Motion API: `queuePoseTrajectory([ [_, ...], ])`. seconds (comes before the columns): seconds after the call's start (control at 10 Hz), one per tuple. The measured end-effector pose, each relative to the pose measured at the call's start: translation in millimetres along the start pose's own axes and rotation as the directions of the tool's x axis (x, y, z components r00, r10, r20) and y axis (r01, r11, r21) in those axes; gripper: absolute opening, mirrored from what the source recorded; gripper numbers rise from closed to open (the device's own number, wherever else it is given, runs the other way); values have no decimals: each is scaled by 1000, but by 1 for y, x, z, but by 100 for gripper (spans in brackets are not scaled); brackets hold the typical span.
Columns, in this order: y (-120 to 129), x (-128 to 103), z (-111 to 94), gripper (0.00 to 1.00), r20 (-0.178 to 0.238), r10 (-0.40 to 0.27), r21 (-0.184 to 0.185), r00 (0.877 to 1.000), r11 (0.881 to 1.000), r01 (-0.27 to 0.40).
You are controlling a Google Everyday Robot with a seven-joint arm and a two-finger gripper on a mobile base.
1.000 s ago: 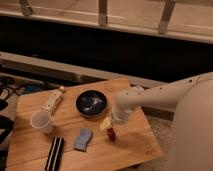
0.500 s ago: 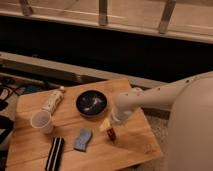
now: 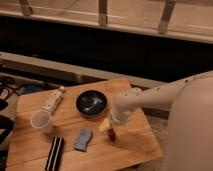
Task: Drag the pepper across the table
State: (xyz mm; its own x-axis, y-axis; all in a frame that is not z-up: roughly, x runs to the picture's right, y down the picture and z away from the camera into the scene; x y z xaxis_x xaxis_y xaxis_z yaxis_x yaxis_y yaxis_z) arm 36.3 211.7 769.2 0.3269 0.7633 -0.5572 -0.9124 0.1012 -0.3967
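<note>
We see gripper point(image 3: 107, 127) low over table point(image 3: 136, 141), touching pepper point(image 3: 112, 134), sponge point(image 3: 83, 139) beside; grip state we can't tell.

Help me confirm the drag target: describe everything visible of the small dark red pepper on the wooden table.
The small, slim, dark red pepper lies on the light brown wooden plank table, in its front right part, right of the blue sponge and in front of the round black bowl. Only its lower end shows; the white arm's gripper sits directly over its upper end, covering it. Whether they touch cannot be told.
</note>
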Motion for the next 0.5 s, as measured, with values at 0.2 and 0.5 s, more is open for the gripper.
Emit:
queuePoseTrajectory([
  [0.2,0,0,1,80,17,1,14,1000,1000,-1],
  [0.5,4,-3,7,80,10,-18,28,1000,999,18],
])
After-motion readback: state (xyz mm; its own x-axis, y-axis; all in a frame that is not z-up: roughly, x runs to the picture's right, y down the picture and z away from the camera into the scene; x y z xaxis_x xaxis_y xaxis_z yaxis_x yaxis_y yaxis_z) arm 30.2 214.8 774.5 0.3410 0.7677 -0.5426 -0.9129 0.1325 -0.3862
